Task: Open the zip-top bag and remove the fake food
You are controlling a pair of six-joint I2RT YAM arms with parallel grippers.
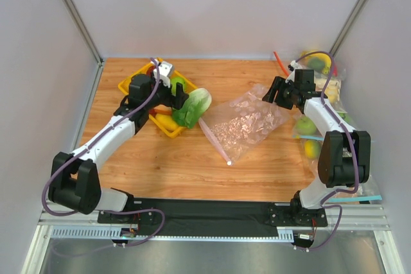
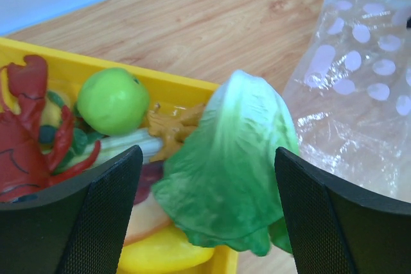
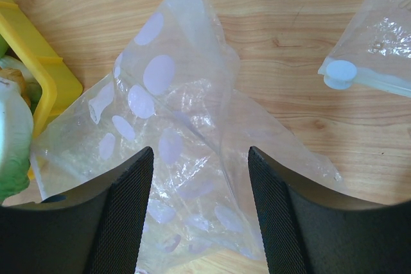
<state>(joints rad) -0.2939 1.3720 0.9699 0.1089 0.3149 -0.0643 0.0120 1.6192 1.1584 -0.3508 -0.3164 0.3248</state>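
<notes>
The clear crinkly zip-top bag [image 1: 247, 123] lies flat and empty mid-table, its pale zip strip [image 1: 215, 140] along the near-left edge. The green-and-white lettuce head [image 1: 192, 107] rests on the right rim of the yellow tray [image 1: 131, 83]. My left gripper [image 1: 182, 97] is open, its fingers [image 2: 96, 216] apart on either side of the lettuce [image 2: 228, 165] without touching it. The red lobster [image 2: 29, 133] and the round green fruit [image 2: 113, 100] lie in the tray [image 2: 180, 88]. My right gripper [image 1: 275, 92] is open above the bag's far corner [image 3: 186, 126].
Other clear bags with toy fruit lie along the right edge [image 1: 311, 136], one with a blue strip [image 3: 369, 78]. The tray also holds yellow toy pieces [image 2: 164, 251]. Grey walls close the table on three sides.
</notes>
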